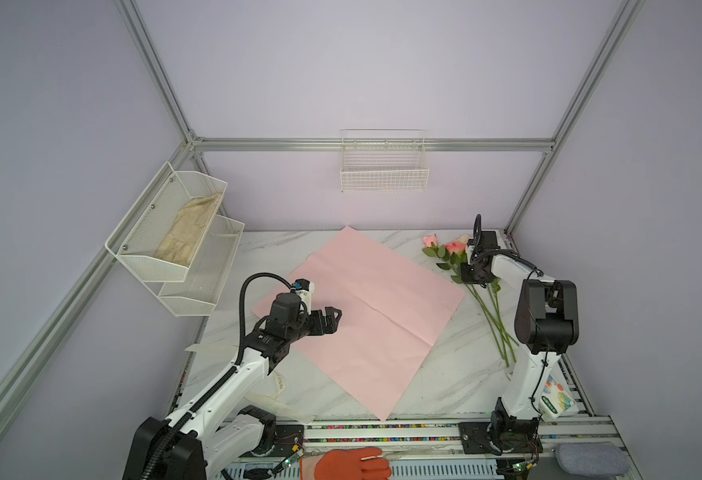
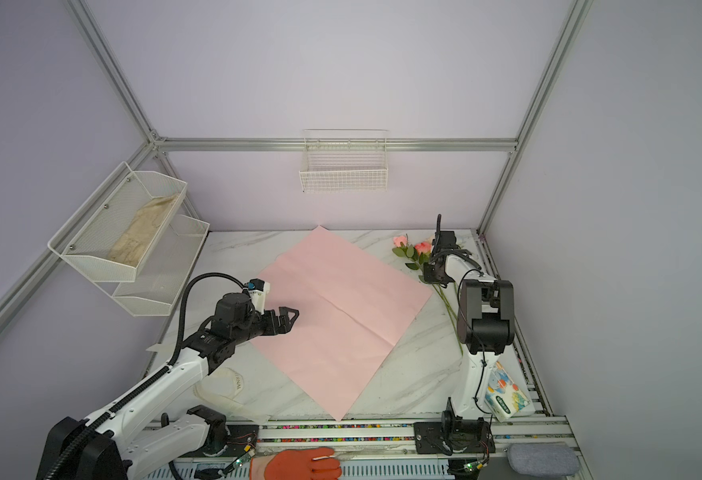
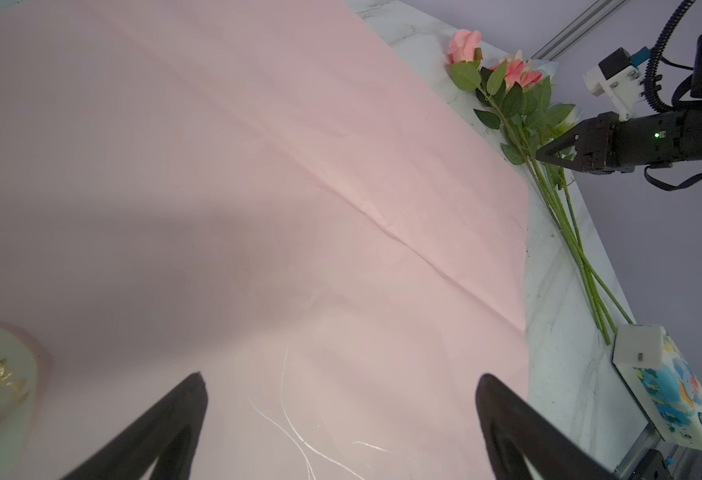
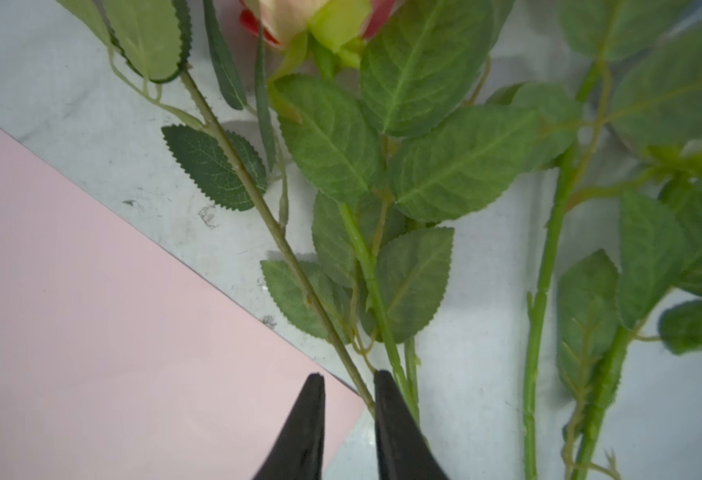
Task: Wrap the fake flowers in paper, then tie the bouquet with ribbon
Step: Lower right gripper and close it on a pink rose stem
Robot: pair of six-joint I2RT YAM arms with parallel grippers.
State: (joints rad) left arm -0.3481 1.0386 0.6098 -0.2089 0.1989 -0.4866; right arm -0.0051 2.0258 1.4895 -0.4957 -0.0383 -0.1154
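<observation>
- My left pincer hovers spread wide over the left part of the pink wrapping paper, holding nothing.
- The paper lies flat on the marble surface, turned like a diamond.
- The fake flowers lie on the surface just beside the paper's right edge, blooms toward the far wall.
- My right pincer sits low over the stems, tips slightly parted, nothing between them.

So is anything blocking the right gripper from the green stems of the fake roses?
Nothing visible: the right gripper, slightly open, sits at the fake flowers' thin green stems, beside the pink paper sheet.
</observation>
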